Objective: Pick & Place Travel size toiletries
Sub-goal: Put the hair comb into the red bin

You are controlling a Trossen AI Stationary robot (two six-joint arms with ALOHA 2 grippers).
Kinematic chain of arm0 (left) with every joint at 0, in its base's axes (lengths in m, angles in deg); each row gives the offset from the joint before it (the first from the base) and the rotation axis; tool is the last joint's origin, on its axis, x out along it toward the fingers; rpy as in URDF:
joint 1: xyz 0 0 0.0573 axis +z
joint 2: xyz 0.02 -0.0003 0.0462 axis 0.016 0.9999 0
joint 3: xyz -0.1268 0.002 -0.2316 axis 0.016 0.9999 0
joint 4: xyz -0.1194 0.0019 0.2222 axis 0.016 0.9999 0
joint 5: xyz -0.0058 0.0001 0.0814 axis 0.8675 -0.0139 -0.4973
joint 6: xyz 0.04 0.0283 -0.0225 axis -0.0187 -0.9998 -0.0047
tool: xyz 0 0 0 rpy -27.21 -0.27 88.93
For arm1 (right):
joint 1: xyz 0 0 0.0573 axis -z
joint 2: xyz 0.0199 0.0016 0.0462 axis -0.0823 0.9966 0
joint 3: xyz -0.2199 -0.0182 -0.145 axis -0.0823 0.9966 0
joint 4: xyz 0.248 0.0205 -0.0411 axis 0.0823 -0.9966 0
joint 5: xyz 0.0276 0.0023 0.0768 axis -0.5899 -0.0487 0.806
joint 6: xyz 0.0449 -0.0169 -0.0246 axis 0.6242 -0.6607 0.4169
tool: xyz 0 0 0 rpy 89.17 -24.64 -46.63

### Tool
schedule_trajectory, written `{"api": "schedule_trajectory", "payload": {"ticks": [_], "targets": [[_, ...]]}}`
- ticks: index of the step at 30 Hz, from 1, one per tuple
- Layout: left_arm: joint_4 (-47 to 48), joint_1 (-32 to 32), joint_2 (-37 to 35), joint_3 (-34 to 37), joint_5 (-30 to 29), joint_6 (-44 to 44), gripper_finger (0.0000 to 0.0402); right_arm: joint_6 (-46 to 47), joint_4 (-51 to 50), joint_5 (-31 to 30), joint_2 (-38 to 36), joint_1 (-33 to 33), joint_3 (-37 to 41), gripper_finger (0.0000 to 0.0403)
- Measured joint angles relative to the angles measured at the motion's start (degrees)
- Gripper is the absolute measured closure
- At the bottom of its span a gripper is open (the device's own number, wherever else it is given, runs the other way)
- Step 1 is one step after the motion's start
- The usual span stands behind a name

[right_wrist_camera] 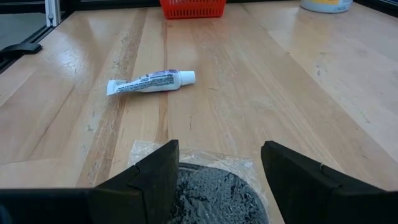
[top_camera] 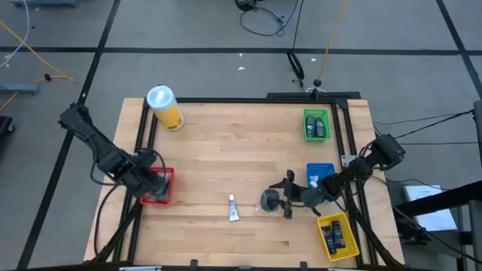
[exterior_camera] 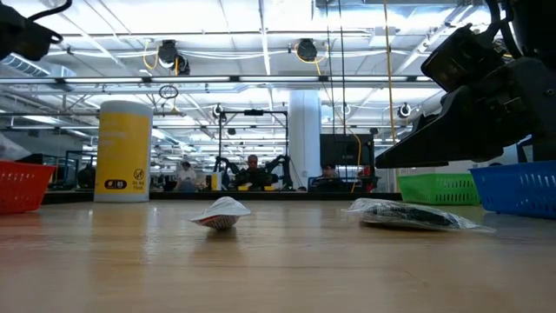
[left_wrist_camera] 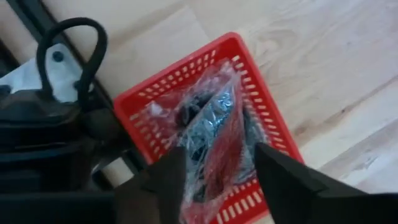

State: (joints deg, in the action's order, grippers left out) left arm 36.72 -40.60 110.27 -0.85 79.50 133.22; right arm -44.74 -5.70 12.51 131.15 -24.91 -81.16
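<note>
The left gripper (top_camera: 154,183) hangs open over the small red plastic bin (top_camera: 167,175) at the table's left edge, crinkled packets (left_wrist_camera: 208,121) inside. Mid-table, the thin white-blue tube (top_camera: 233,208) lies lengthwise front-to-back on bare pale wood (top_camera: 241,143). The right gripper (top_camera: 287,194) spreads open above a round dark grey flat packet (top_camera: 269,199).

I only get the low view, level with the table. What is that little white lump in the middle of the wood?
Observer: A thin white tube lying flat; you see it end-on.
Operator: And the dark arm on my right?
Observer: Its tip is the right pincer, open, with a round dark packet in clear wrap on the wood below its fingers.
Operator: Anything in the red bin?
Observer: Yes, wrapped dark packets lie in the red bin, with the left pincer open above them.
</note>
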Motion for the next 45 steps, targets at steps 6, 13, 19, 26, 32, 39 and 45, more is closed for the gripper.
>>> {"api": "schedule_trajectory", "payload": {"ticks": [6,13,19,26,32,39,45], "targets": [[0.1,1.9,6.1,0.0,2.2,-1.3,0.0329,0.0,0.0,-0.1,0.0,0.0,0.0,0.0181],[-0.5,7.2,15.0,0.0,8.8,-8.2,0.0389,-0.1,0.0,-0.2,0.0,0.2,0.0,0.0181],[1.4,10.7,18.2,0.0,8.9,-13.7,0.0381,0.0,0.0,-0.2,0.0,1.1,0.0,0.0181],[4.2,14.3,14.2,-1.3,7.2,-17.0,0.0307,0.3,0.0,-0.1,0.0,1.1,0.0,0.0181],[1.4,14.6,10.9,-2.8,8.8,-13.4,0.0237,0.4,0.0,0.0,0.0,1.1,0.0,0.0181],[-9.1,14.1,15.9,2.6,8.7,-12.5,0.0325,0.8,0.0,0.0,0.0,0.3,0.0,0.0181],[-13.3,14.8,22.9,3.0,9.8,-14.2,0.0394,1.0,0.0,0.0,0.0,0.3,0.0,0.0181]]}}
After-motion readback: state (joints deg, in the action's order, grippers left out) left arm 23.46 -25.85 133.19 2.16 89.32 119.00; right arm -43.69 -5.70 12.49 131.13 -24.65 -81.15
